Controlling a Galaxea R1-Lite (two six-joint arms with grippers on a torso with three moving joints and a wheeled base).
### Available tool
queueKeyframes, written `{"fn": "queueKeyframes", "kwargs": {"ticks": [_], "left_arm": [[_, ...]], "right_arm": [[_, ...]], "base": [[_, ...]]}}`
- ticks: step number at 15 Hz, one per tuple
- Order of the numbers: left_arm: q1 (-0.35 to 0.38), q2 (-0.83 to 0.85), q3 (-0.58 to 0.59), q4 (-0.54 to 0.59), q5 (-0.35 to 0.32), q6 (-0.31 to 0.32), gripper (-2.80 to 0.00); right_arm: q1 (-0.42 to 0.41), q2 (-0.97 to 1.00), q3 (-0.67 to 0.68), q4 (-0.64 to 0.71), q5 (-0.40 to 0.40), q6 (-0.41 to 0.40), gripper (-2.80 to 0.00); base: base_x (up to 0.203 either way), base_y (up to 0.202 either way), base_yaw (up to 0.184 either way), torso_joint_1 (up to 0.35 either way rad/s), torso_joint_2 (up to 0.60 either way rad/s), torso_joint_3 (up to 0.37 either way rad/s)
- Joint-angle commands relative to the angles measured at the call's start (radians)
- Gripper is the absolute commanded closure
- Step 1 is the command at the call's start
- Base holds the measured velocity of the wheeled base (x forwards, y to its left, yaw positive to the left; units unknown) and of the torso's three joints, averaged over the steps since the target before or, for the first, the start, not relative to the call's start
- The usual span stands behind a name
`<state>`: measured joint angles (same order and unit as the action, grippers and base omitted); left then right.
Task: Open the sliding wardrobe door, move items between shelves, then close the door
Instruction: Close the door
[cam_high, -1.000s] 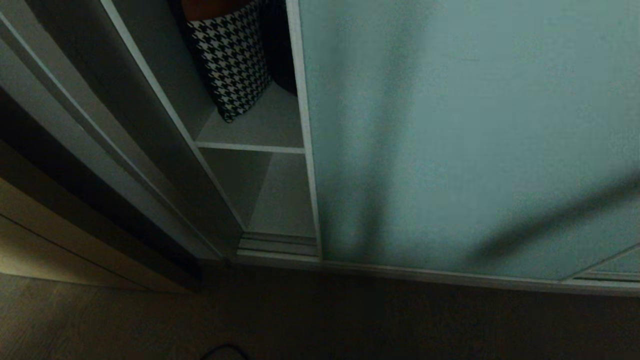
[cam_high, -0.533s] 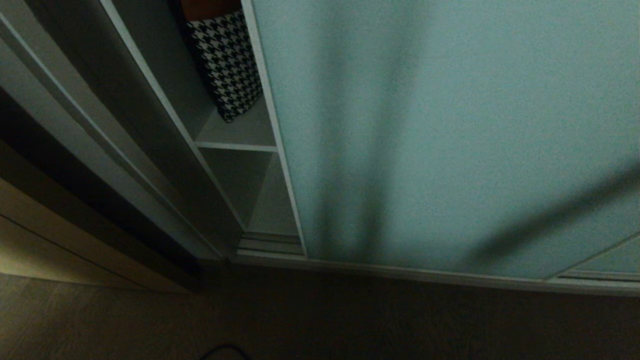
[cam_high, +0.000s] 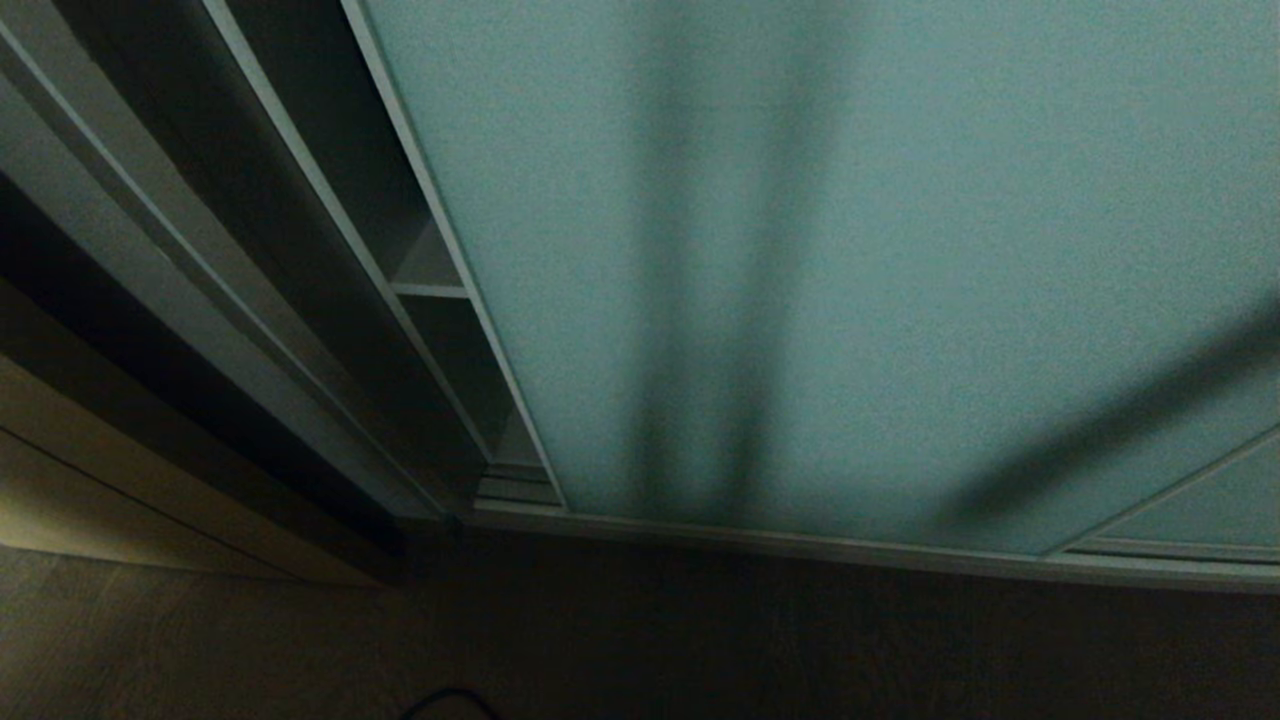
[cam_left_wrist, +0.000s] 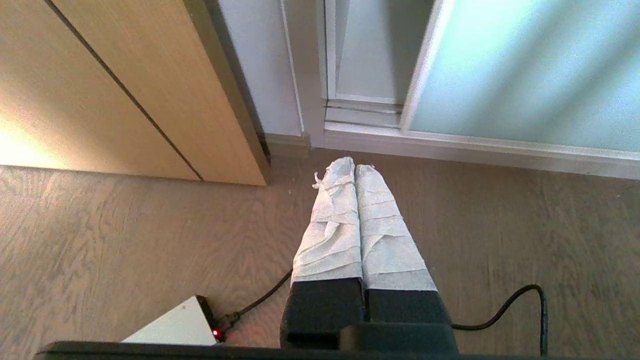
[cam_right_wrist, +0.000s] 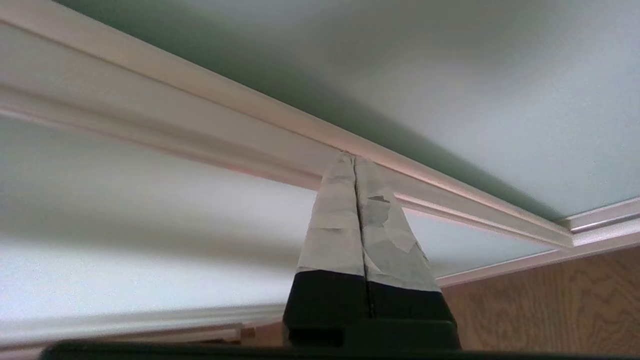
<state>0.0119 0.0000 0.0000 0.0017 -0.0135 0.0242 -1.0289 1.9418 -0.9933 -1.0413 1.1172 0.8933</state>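
The pale teal sliding wardrobe door (cam_high: 850, 250) fills most of the head view, leaving only a narrow gap at its left. In that gap shows the front edge of one of the shelves (cam_high: 430, 290). The items are hidden behind the door. In the right wrist view my right gripper (cam_right_wrist: 354, 156) is shut, empty, with its taped tips against the door's white frame (cam_right_wrist: 240, 112). It is outside the head view. My left gripper (cam_left_wrist: 354, 167) hangs parked and shut above the floor, just in front of the wardrobe's bottom track (cam_left_wrist: 450, 142).
A light wooden panel (cam_left_wrist: 125, 85) stands left of the wardrobe's side wall (cam_high: 230, 300). On the wooden floor (cam_left_wrist: 525, 235) lie a black cable (cam_left_wrist: 520, 310) and a white box with a red light (cam_left_wrist: 175, 325).
The door has slid left across the opening. It now covers the houndstooth-patterned thing and most of the shelf, and the gap has shrunk to a sliver.
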Motion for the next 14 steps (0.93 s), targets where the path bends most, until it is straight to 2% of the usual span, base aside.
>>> {"fn": "queueKeyframes", "kwargs": {"ticks": [1,4,8,11,14], "left_arm": [[0.0,0.0,0.0,0.0,0.0,0.0,0.0],[0.0,0.002,0.0,0.0,0.0,0.0,0.0],[0.0,0.002,0.0,0.0,0.0,0.0,0.0],[0.0,0.002,0.0,-0.001,0.0,0.0,0.0],[0.0,0.0,0.0,0.0,0.0,0.0,0.0]], "right_arm": [[0.0,-0.047,0.035,-0.021,0.008,0.005,0.0],[-0.009,-0.099,0.066,-0.046,0.006,0.006,0.0],[-0.087,-0.157,0.035,-0.049,0.002,0.01,0.0],[-0.126,-0.21,0.013,-0.054,-0.003,0.07,0.0],[-0.168,-0.264,-0.004,-0.067,-0.023,0.078,0.0]], "base": [[0.0,0.0,0.0,0.0,0.0,0.0],[0.0,0.0,0.0,0.0,0.0,0.0],[0.0,0.0,0.0,0.0,0.0,0.0],[0.0,0.0,0.0,0.0,0.0,0.0],[0.0,0.0,0.0,0.0,0.0,0.0]]}}
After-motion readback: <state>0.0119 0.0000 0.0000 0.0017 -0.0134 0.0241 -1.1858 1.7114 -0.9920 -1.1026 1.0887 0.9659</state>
